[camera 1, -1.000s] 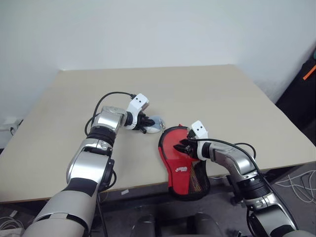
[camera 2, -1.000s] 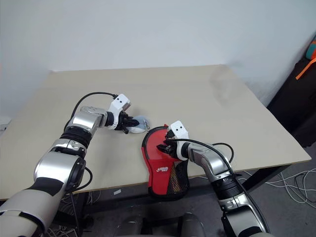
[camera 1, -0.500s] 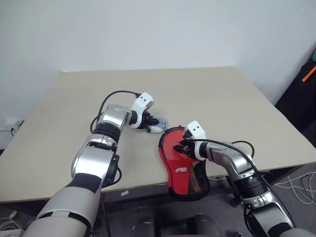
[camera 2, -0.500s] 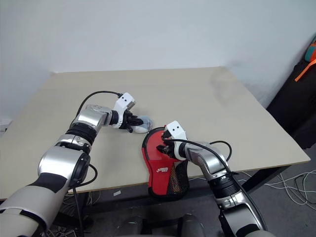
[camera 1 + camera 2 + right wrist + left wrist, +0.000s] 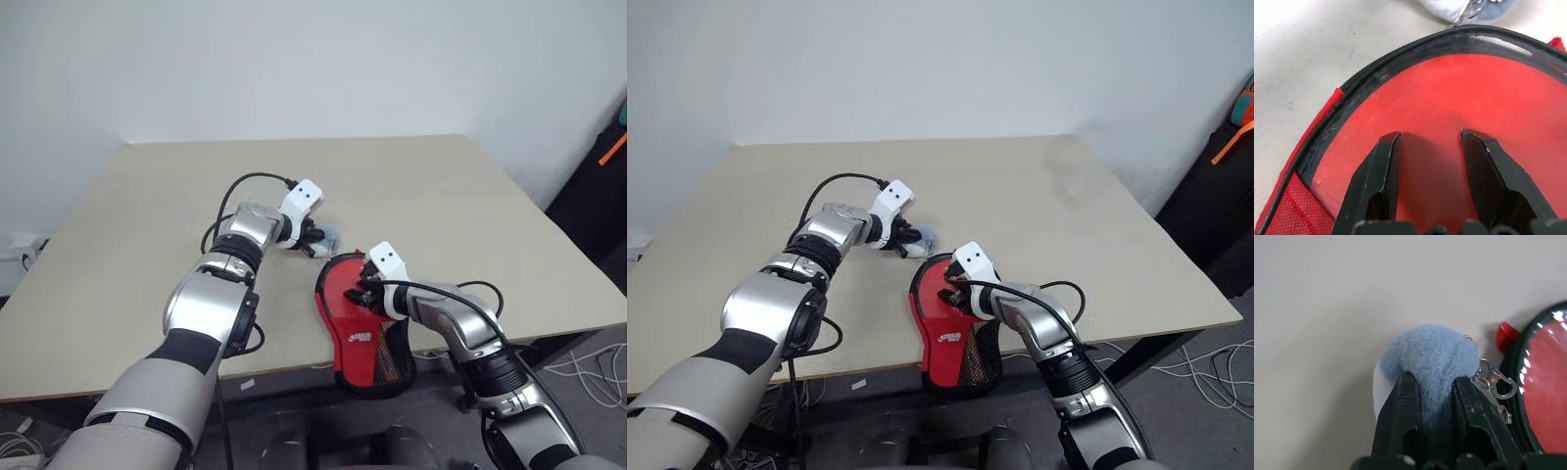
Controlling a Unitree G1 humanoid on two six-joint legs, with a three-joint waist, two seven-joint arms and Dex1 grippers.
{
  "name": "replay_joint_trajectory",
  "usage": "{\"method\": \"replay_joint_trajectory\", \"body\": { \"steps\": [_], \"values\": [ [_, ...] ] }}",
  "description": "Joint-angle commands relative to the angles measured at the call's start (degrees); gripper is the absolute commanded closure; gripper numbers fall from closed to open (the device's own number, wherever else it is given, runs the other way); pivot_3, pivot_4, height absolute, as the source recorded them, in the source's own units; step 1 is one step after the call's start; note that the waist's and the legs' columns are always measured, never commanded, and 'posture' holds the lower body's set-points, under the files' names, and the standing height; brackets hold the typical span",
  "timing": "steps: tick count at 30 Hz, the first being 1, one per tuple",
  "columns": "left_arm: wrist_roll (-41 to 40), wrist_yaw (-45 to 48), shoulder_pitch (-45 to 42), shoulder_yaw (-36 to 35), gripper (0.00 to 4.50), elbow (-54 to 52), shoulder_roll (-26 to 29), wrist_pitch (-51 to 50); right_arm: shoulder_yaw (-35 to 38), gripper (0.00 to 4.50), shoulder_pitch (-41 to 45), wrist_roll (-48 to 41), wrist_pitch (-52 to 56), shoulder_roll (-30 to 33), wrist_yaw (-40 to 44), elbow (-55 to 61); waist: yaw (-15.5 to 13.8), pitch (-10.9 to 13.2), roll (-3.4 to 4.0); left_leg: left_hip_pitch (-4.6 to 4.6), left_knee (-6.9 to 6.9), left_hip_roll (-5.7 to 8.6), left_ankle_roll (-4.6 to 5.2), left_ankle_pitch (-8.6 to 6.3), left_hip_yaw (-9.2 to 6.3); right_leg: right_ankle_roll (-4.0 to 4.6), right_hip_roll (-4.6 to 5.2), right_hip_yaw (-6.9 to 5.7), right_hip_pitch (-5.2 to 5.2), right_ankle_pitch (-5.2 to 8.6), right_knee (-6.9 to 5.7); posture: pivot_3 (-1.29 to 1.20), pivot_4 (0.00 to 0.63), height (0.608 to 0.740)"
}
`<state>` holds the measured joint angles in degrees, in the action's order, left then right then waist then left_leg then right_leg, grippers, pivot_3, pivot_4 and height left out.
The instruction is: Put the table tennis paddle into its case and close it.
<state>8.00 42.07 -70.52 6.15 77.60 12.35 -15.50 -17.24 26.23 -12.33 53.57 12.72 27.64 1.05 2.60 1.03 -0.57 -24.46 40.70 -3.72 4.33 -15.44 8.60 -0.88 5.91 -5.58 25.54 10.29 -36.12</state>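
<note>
From the head, the case (image 5: 361, 323) lies at the table's (image 5: 470, 196) near edge, paddle (image 5: 345, 291) inside.

Left wrist: left gripper (image 5: 1434, 382) pinches the fluffy zip charm (image 5: 1425, 357), soft and light, clasp at three o'clock.

Right wrist: right gripper (image 5: 1432, 139), spread, presses slippery clear plastic.

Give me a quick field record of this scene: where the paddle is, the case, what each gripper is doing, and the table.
paddle: red face visible through the case's clear half
case: lies at the table's near edge, narrow end overhanging
left gripper: shut on the blue fluffy pom-pom, which hangs by a bead chain and metal clip at the case's rim
right gripper: open, fingers spread over the clear half
table: beige top
</note>
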Motion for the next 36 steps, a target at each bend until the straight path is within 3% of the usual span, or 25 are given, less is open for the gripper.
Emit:
{"method": "replay_joint_trajectory", "body": {
  "steps": [1, 15, 27, 30, 36],
  "values": [
    [-2.69, -3.7, -5.85, -4.03, 3.82, -2.02, -0.85, 1.64, -3.96, 2.45, -3.57, 0.63, 4.64, 0.1, 0.41, -3.36, -0.03, 0.0, 0.0, 0.0, 0.0, 0.0, 0.0, 0.0, 0.0, 0.0, 0.0, 0.0, 0.0, 0.0, 0.0, 0.0, 0.0, 0.724],
    [-4.93, -11.55, -9.14, -10.26, 3.82, -1.05, -10.22, 3.95, -4.74, 2.45, -3.94, 2.2, 4.19, -0.09, 0.95, -2.2, -0.09, 0.0, 0.0, -0.05, 0.0, 0.04, 0.02, 0.01, -0.06, 0.01, 0.02, -0.03, 0.0, -0.01, 0.03, 0.0, 0.0, 0.724],
    [-3.93, -8.42, -8.77, -9.93, 3.82, -1.54, -16.88, 5.19, -5.12, 2.45, -4.43, 3.87, 3.41, -0.72, 0.66, -1.7, -0.14, 0.0, 0.01, -0.05, 0.0, 0.08, 0.02, 0.0, -0.35, 0.01, 0.06, -0.11, -0.07, -0.01, 0.12, 0.0, 0.0, 0.724],
    [-4.43, -6.34, -8.23, -10.19, 3.18, -1.68, -17.15, 4.84, -5.08, 2.42, -4.18, 4.15, 3.12, -0.67, 0.8, -1.88, -0.13, 0.0, 0.01, -0.05, 0.0, 0.09, 0.03, 0.0, -0.38, 0.03, 0.06, -0.13, -0.1, -0.03, 0.13, 0.0, 0.0, 0.724],
    [-2.39, 2.61, -7.34, -7.55, 1.13, -2.19, -15.55, 3.81, -4.45, 2.42, -3.86, 3.98, 2.44, -0.44, 1.46, -1.82, 0.14, -0.16, 0.23, 0.0, 0.0, 0.06, 0.09, -0.05, -0.36, 0.05, 0.05, -0.13, -0.14, -0.03, 0.23, 0.0, 0.0, 0.724]
  ]
}}
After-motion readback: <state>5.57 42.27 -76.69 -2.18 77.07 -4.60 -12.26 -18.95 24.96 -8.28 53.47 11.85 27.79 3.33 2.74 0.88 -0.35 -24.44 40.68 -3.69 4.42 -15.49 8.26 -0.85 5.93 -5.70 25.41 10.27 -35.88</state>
